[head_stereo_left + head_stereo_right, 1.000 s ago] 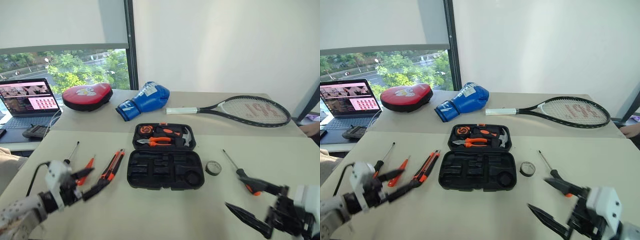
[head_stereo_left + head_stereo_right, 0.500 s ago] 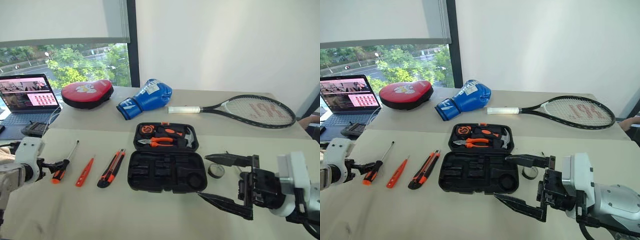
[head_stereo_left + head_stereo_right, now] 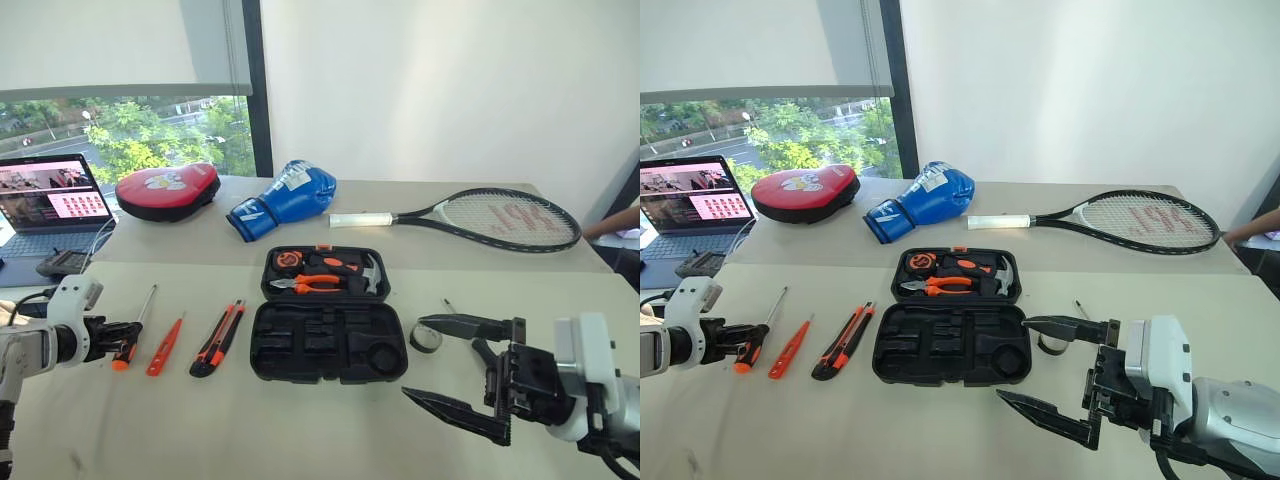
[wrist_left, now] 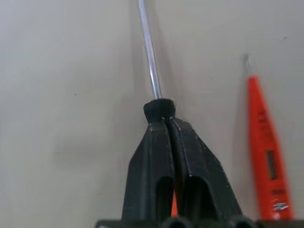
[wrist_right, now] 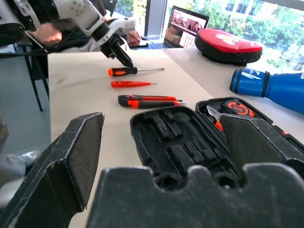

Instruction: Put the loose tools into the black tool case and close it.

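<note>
My left gripper (image 3: 122,330) is shut on the handle of a black-and-orange screwdriver (image 3: 140,312) lying at the table's left; in the left wrist view its steel shaft (image 4: 149,57) sticks out past the fingers (image 4: 152,142). Beside it lie a slim orange screwdriver (image 3: 165,345) and an orange-black utility knife (image 3: 217,338). The black tool case (image 3: 300,345) lies open at the centre, pliers and hammer in its far half. My right gripper (image 3: 413,358) hangs open right of the case, above the table. The tape roll (image 3: 425,338) sits behind it. Another screwdriver's tip (image 3: 447,303) shows, the rest hidden.
On the far table lie a laptop (image 3: 55,200), a red pad (image 3: 165,190), a blue boxing glove (image 3: 285,200) and a tennis racket (image 3: 490,217). A person's hand (image 3: 608,222) rests at the far right edge. A person (image 5: 52,33) sits behind the left arm.
My left gripper swung left from beside the knife to the leftmost screwdriver and closed on its handle. My right gripper rose and came in toward the case, still open.
</note>
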